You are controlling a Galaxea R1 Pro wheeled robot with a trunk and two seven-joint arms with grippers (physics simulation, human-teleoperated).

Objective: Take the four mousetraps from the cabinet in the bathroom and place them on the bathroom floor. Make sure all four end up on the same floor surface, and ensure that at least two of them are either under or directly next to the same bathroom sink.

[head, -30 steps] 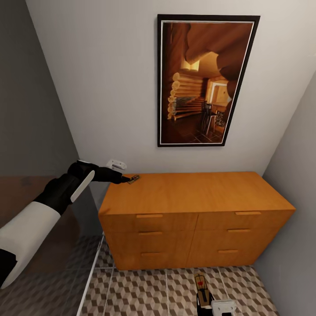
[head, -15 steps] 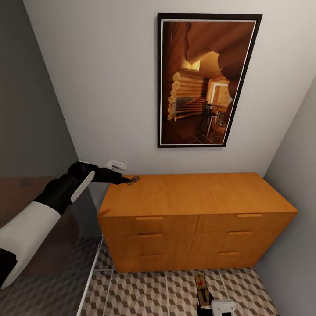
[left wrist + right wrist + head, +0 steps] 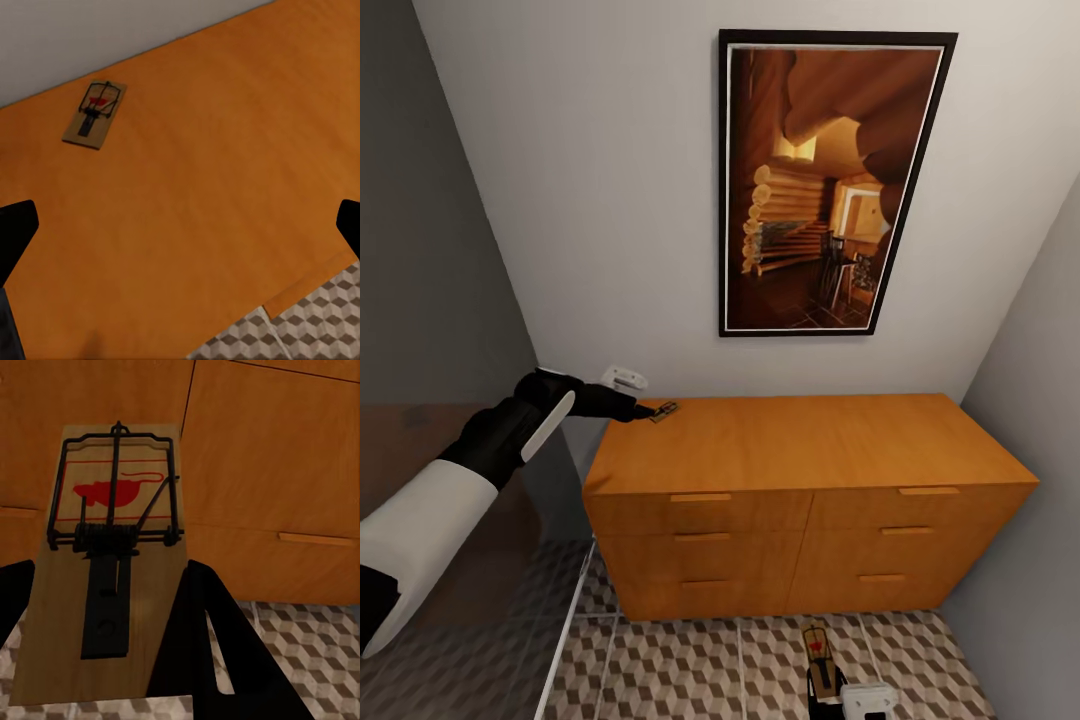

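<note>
One mousetrap [image 3: 664,410] lies flat at the back left corner of the cabinet [image 3: 800,440] top. My left gripper [image 3: 648,409] hovers just short of it; in the left wrist view the mousetrap [image 3: 94,114] lies ahead of the gripper [image 3: 180,225] on the cabinet [image 3: 217,187], whose fingers [image 3: 15,232] stand wide apart, open and empty. Low in front of the drawers, my right gripper [image 3: 828,688] is shut on a second mousetrap [image 3: 818,648] above the bathroom floor [image 3: 690,670]. The right wrist view shows that mousetrap [image 3: 112,577] between the gripper's [image 3: 105,660] black fingers [image 3: 202,637].
A large framed picture [image 3: 830,180] hangs on the wall above the cabinet. A glass partition [image 3: 565,610] stands at the cabinet's left, and a grey wall [image 3: 1040,450] closes in on its right. The drawer fronts [image 3: 270,457] are shut.
The head view has shifted very slightly. Both arms and both mousetraps stay where they were.
</note>
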